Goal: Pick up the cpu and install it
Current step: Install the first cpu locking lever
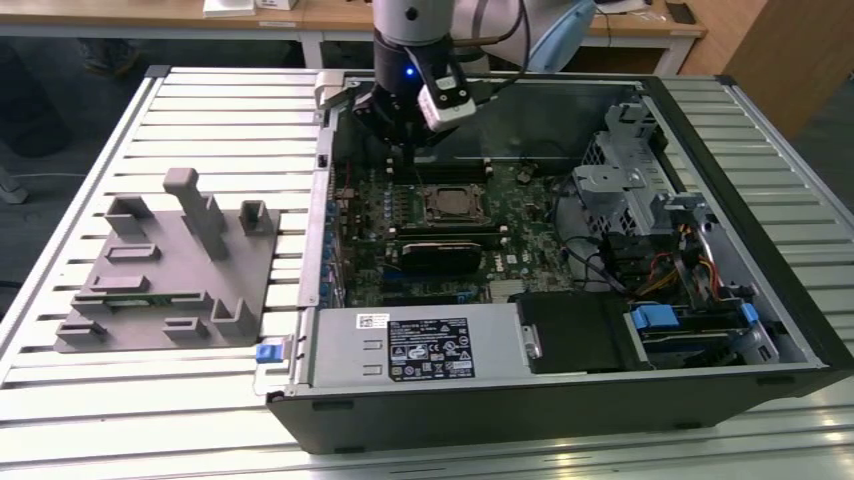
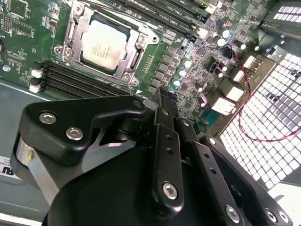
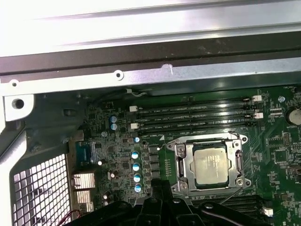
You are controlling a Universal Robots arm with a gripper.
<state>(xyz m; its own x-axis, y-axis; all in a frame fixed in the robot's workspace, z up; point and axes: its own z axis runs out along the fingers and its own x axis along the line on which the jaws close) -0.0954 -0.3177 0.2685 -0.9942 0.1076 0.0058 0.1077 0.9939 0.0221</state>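
The cpu (image 1: 447, 203) lies flat in the dark socket on the green motherboard (image 1: 514, 262), its pale silvery top facing up. Both wrist views show the cpu (image 2: 103, 44) (image 3: 210, 165) seated inside the socket's metal frame. My gripper (image 1: 400, 150) hangs over the board near the case's back wall, a little toward the exterior view's left of the socket and clear of it. In both wrist views the black fingers of the gripper (image 2: 164, 94) (image 3: 160, 186) stand shut together with nothing between them.
The open computer case (image 1: 747, 330) lies on a slatted table. A grey fixture (image 1: 160, 270) sits at the exterior view's left. A black heatsink-like block (image 1: 441, 255), the power supply (image 1: 420, 345) and a drive cage (image 1: 627, 170) surround the socket. Memory slots (image 3: 197, 117) run beside it.
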